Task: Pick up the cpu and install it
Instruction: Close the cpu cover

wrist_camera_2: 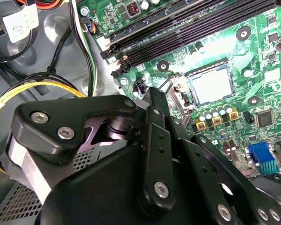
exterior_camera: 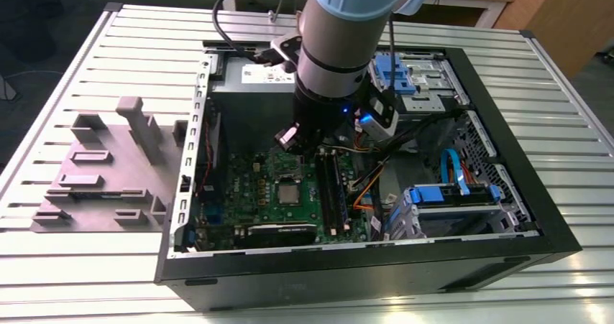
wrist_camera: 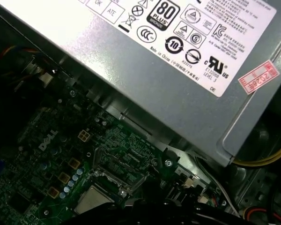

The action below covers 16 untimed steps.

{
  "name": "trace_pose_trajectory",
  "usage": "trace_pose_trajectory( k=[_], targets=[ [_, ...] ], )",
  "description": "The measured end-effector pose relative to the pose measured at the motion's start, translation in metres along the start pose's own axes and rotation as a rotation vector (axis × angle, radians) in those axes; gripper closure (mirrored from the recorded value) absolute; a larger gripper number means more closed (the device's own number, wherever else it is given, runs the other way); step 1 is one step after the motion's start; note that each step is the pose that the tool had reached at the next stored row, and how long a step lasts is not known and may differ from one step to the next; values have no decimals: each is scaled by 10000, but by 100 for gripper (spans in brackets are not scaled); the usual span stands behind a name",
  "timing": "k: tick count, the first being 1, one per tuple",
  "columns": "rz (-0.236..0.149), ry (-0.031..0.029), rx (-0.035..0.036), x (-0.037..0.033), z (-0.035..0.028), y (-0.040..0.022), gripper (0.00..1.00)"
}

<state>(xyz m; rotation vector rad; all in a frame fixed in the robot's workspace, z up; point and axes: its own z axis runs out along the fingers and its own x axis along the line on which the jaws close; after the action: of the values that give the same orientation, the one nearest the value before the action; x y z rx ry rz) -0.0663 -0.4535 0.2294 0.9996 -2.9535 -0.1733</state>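
The cpu (exterior_camera: 287, 192) is a small silvery square lying flat in its socket on the green motherboard (exterior_camera: 251, 187), inside the open black computer case (exterior_camera: 499, 245). Both wrist views show the cpu too (wrist_camera_2: 210, 84) (wrist_camera: 91, 199). In the first wrist view the metal socket frame (wrist_camera: 119, 166) stands next to it. My gripper (exterior_camera: 295, 140) hangs inside the case above the board, a short way from the cpu toward the power supply. Its black linkage (wrist_camera_2: 152, 96) is in the near part of the second wrist view. I see nothing held in it.
A grey power supply (exterior_camera: 254, 80) (wrist_camera: 154, 56) sits close behind the gripper. Black memory slots (wrist_camera_2: 187, 28) and yellow and orange cables (wrist_camera_2: 18, 93) run beside the socket. Blue drive brackets (exterior_camera: 451, 195) sit at the exterior view's right. A grey plastic tray (exterior_camera: 106, 166) lies outside the case.
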Motion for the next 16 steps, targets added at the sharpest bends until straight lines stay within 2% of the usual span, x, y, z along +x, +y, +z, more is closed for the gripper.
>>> trace_pose_trajectory(
  k=[13,16],
  targets=[
    [-111,21,9,17,-10,-22,90],
    [-368,52,6,17,-11,-23,90]
  ],
)
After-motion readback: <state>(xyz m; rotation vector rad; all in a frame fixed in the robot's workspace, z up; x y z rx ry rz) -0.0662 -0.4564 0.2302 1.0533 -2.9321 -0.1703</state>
